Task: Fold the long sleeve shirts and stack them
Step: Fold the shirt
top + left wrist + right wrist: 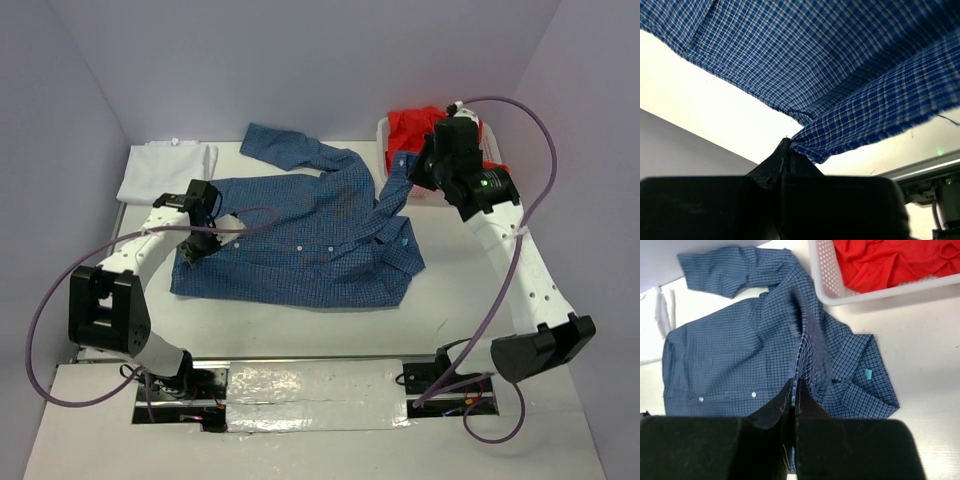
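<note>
The blue checked shirt (pixel 300 235) lies spread on the table, collar to the right, one sleeve reaching to the back left. My left gripper (pixel 197 243) is shut on its left hem edge (pixel 850 125) and lifts that edge off the table. My right gripper (pixel 415 168) is shut on the other sleeve (pixel 810 347), holding it up above the shirt's body near the collar (pixel 860 377). A white shirt (pixel 165 170) lies folded at the back left. A red shirt (pixel 425 125) sits in the basket.
A white mesh basket (pixel 385 135) stands at the back right, right behind my right gripper; it also shows in the right wrist view (pixel 822 275). Purple cables loop off both arms. Grey walls close in the table at the back and sides.
</note>
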Tool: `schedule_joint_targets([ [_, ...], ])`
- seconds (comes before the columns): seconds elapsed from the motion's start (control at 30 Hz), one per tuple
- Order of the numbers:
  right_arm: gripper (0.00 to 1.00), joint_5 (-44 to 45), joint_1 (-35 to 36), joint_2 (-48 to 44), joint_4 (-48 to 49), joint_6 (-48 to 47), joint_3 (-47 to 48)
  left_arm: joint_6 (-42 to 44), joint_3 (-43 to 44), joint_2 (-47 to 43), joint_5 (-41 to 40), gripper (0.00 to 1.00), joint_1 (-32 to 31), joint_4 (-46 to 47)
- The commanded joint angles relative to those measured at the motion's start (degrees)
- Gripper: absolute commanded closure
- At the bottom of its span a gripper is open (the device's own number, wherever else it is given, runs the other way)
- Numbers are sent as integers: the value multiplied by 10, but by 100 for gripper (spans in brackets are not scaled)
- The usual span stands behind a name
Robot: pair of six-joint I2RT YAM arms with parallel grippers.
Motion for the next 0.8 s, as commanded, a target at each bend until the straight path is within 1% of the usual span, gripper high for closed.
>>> schedule_joint_targets([
  [0.0,100,44,3,20,48,-2,62,-34,4,27,-21,100,18,29],
  [0.13,100,41,10,72,48,1,100,-55,22,73,-1,100,25,41],
  [0.23,100,50,28,91,55,-1,110,-68,33,98,7,100,25,53],
  [0.27,100,51,31,96,57,-1,110,-72,40,103,8,99,25,55],
  [0.47,100,55,48,132,78,-3,98,-94,64,128,17,85,26,69],
  [0.63,100,69,57,153,96,-5,92,-108,65,139,0,84,26,84],
  [0.77,100,89,68,175,101,-15,115,-125,51,142,-8,83,33,94],
])
